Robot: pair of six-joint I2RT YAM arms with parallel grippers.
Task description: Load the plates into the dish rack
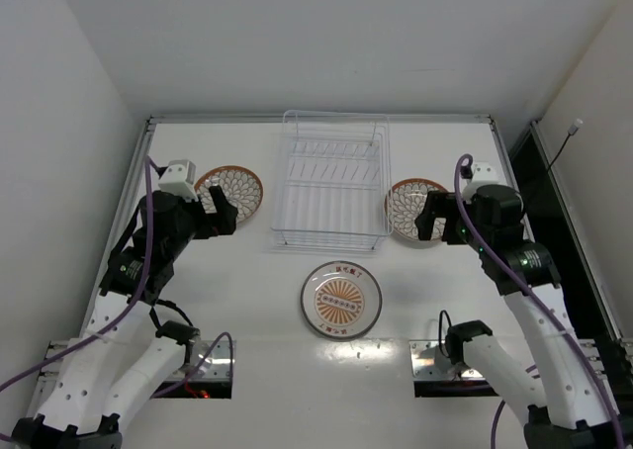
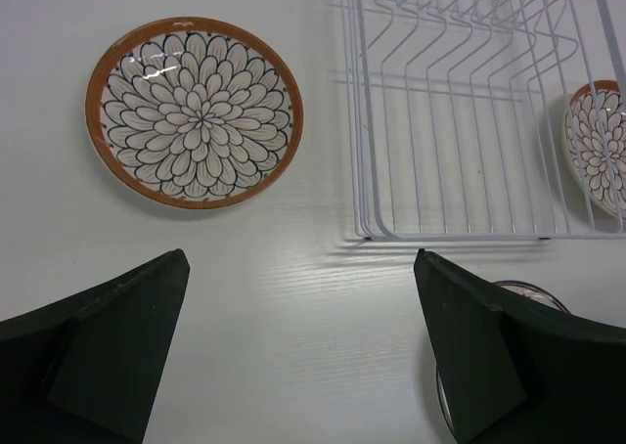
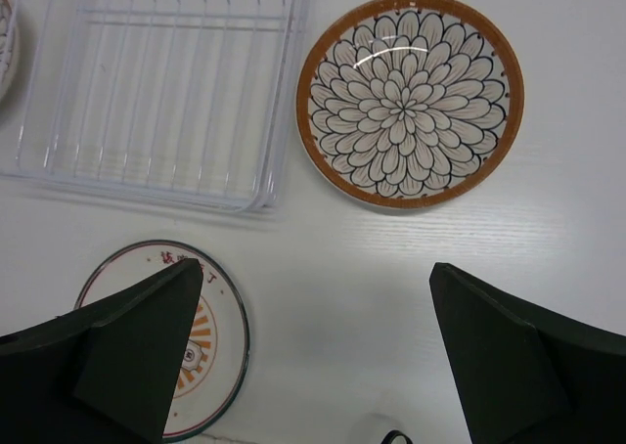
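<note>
The empty dish rack stands at the table's middle back. An orange-rimmed petal-pattern plate lies flat to its left, and a matching plate to its right. A sunburst plate lies in front of the rack. My left gripper hovers open over the near edge of the left plate, with bare table between its fingers. My right gripper hangs open just near of the right plate. Neither holds anything.
The rack's front rim sits to the right of my left gripper and to the left of my right gripper. White walls enclose the table at the back and left. A dark gap runs along the right edge.
</note>
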